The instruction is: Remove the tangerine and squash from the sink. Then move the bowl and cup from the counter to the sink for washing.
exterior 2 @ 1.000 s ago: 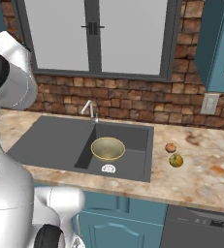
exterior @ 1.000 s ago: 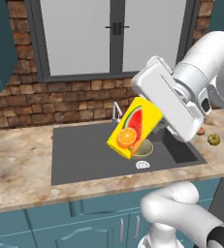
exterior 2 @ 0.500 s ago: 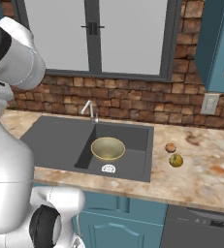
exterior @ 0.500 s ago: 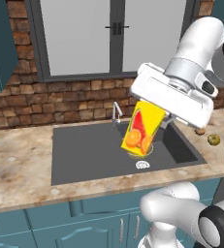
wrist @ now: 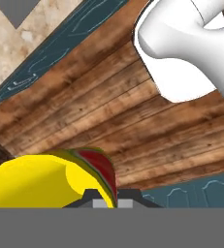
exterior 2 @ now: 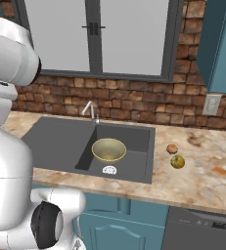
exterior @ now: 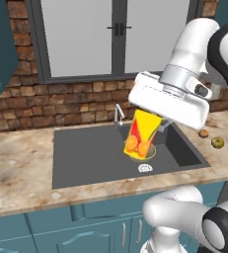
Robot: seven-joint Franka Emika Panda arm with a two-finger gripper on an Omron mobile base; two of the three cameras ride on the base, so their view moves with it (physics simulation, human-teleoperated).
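Note:
My gripper (exterior: pixel 154 121) is shut on the cup (exterior: pixel 142 133), a bright yellow cup with orange-red fruit art, hanging tilted over the floor in front of the counter. In the hand view the cup (wrist: pixel 40 180) lies against the fingertips of my gripper (wrist: pixel 106 197). The olive-brass bowl (exterior 2: pixel 108 149) sits in the basin of the dark grey sink (exterior 2: pixel 56 140). The tangerine (exterior 2: pixel 171 148) and the yellow-green squash (exterior 2: pixel 177 161) rest on the counter to the right of the sink, close together. Both also show at the right edge of the left base view: tangerine (exterior: pixel 203 133), squash (exterior: pixel 217 142).
A chrome faucet (exterior 2: pixel 91 111) stands at the back of the sink between drainboard and basin. A white drain (exterior 2: pixel 109 170) lies in front of the bowl. Brick wall and window rise behind. A wall socket (exterior 2: pixel 212 104) is at the right.
The hand has twisted with the cup, which has turned more upright and hangs in front of the counter.

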